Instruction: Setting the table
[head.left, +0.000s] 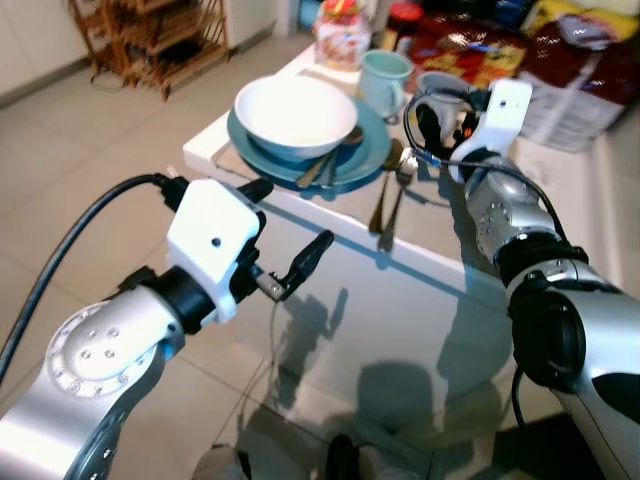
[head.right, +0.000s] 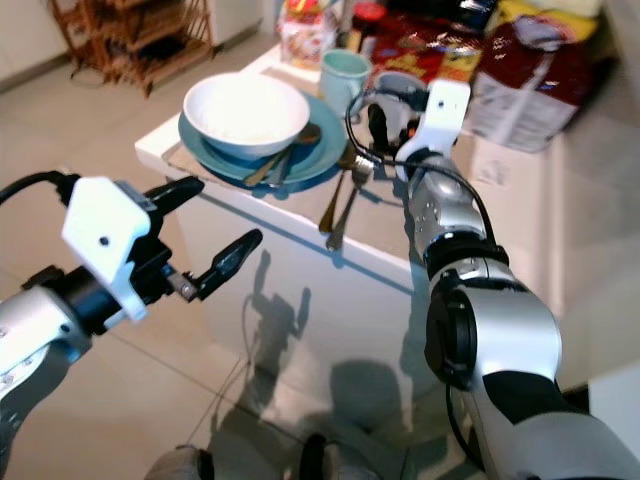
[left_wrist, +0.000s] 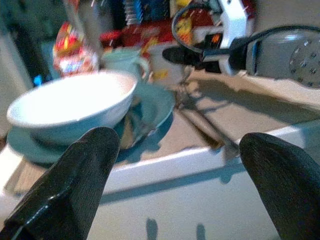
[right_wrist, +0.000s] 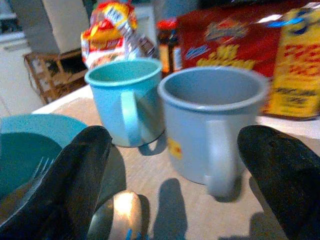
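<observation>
Bowl (head.left: 297, 114) on plate (head.left: 365, 160), cutlery (head.left: 390, 195) and two mugs (right_wrist: 210, 120) are already on the surface (head.left: 440, 270); right tool (head.left: 437, 118), wide, faces the mugs; left tool (head.left: 285, 235), wide and empty, waits short of it.

White table (head.left: 330, 255): plate (head.left: 372, 150), mugs (right_wrist: 210, 125), cutlery (head.left: 390, 205)

From my remote station I can read nothing: the yellow lettering on the red packages (right_wrist: 235, 35) behind the mugs seems too blurred.
</observation>
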